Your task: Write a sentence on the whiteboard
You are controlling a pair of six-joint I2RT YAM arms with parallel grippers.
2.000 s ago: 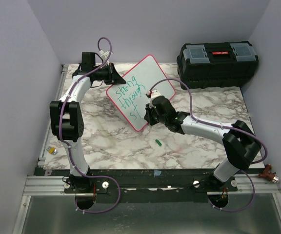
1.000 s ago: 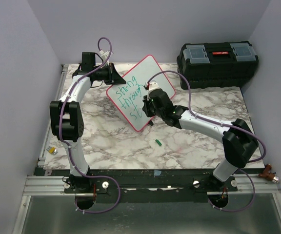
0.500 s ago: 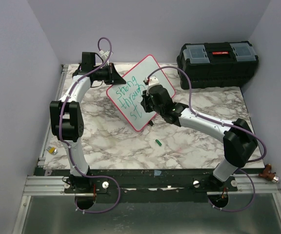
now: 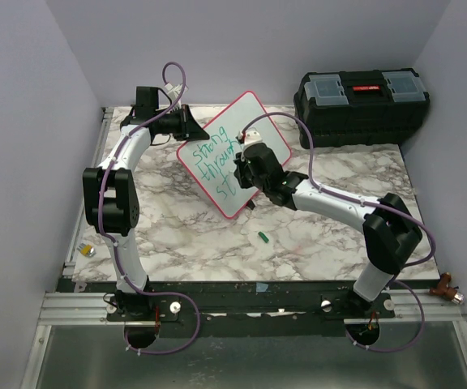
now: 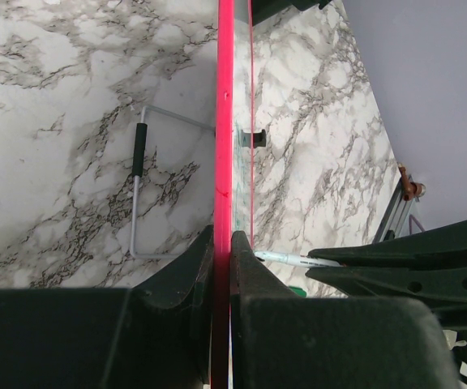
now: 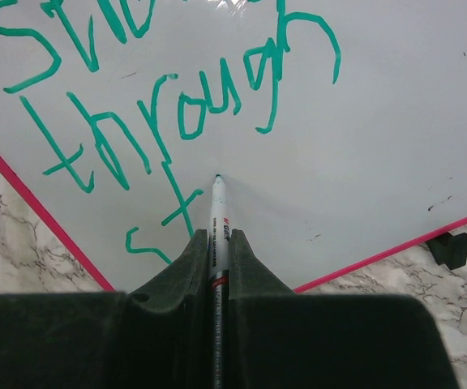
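Top external view: the whiteboard (image 4: 254,121) stands in the far middle of the marble tabletop (image 4: 185,235), turned so that one corner points to the far side and one to the near side. Its pink-red frame runs all round it. The left gripper (image 4: 191,130) meets the board at its far left edge. The right gripper (image 4: 240,168) is over the board's face, near the middle. A black toolbox (image 4: 362,96) sits at the far right corner, well apart from the board. A small green cap (image 4: 263,237) lies on the tabletop near of the board, apart from it.

Left wrist view: the board shows edge-on, and the left gripper's jaws are pressed narrow onto the pink frame, one on each side, so this gripper holds the board. On the left of the edge a wire stand (image 5: 140,194) with a black sleeve lies on the marble.

Right wrist view: the right gripper's jaws are narrow and clamp a marker (image 6: 216,223) that points straight out between them. Its dark tip touches the white surface. The sentence (image 6: 177,113) is in green in three lines: a top line cut off by the upper edge, "through" under it, and "st" on the third. The tip sits just right of the "t" and below "through". The board's face right of the tip is bare white.
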